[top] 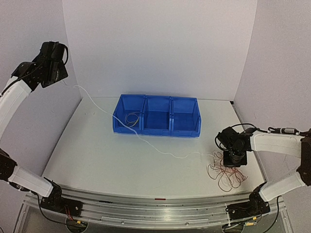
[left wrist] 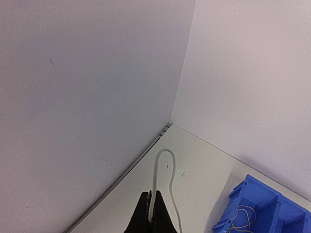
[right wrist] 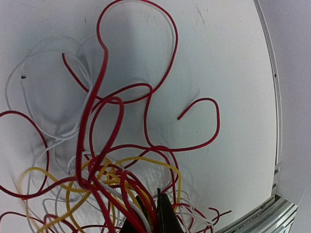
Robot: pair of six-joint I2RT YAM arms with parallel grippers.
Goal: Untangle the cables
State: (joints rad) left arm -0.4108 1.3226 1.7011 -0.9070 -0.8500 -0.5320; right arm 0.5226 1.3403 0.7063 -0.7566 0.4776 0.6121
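My left gripper (top: 61, 79) is raised high at the far left and is shut on a white cable (left wrist: 165, 151). In the left wrist view the gripper (left wrist: 150, 212) pinches the cable, which loops ahead of it. The white cable (top: 146, 142) runs down across the blue bin's front corner to the tangle of cables (top: 226, 174) at the right. My right gripper (top: 234, 161) grips the tangle's cables a little above the table. In the right wrist view the gripper (right wrist: 154, 214) is closed around red (right wrist: 97, 87), white and yellow cables (right wrist: 146, 160) that pass between its jaws.
A blue bin (top: 156, 131) with three compartments stands at the back centre; a thin tan cable (top: 131, 118) lies coiled in its left compartment. That bin (left wrist: 257, 199) also shows in the left wrist view. White walls enclose the table; a metal rail (top: 146, 208) runs along the near edge.
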